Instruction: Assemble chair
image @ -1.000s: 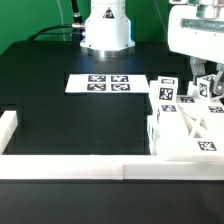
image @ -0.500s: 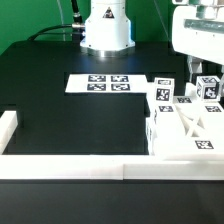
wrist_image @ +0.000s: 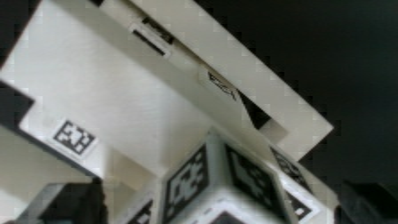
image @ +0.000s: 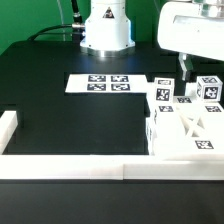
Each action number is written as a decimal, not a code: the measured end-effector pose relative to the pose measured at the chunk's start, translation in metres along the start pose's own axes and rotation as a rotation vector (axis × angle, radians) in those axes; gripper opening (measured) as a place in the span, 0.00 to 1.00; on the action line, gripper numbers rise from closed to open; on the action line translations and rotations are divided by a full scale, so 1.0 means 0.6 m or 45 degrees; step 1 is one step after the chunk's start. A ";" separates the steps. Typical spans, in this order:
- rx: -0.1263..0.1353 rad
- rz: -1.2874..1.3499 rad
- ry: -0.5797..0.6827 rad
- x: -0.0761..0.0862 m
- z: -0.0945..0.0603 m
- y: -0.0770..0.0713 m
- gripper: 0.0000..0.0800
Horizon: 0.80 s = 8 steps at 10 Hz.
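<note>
The chair (image: 186, 127) stands partly joined at the exterior view's right: a white cross-braced frame against the front rail, with tagged white blocks (image: 165, 90) on top. My gripper (image: 200, 72) hangs open just above a tagged leg block (image: 210, 88) at the frame's far right end, with its fingers apart from the block. In the wrist view that leg block (wrist_image: 231, 180) fills the space between my spread dark fingers (wrist_image: 68, 205), and the white frame (wrist_image: 143, 100) stretches away behind it. My gripper (wrist_image: 222, 214) holds nothing.
The marker board (image: 100, 83) lies flat on the black table near the robot base (image: 106, 30). A long white rail (image: 70, 166) edges the table's front, with a corner piece (image: 8, 125) at the exterior view's left.
My gripper was shut on the leg block a second ago. It has opened and let go. The block stays on the frame.
</note>
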State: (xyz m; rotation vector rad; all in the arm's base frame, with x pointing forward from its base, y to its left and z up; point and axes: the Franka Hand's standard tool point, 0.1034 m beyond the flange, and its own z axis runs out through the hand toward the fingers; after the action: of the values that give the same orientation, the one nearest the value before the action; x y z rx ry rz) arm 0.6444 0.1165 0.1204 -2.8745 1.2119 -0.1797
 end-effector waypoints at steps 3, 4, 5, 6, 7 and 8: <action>-0.005 -0.342 0.002 0.008 0.003 0.005 0.81; -0.010 -0.436 0.006 0.008 0.003 0.005 0.81; -0.011 -0.514 0.010 0.008 0.002 0.005 0.81; -0.012 -0.572 0.010 0.010 0.003 0.006 0.81; -0.012 -0.670 0.009 0.012 0.003 0.008 0.81; -0.011 -0.701 0.012 0.012 0.003 0.008 0.81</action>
State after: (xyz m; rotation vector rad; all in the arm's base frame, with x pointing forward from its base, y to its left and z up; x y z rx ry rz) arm 0.6465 0.1079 0.1192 -3.1385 0.3907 -0.1909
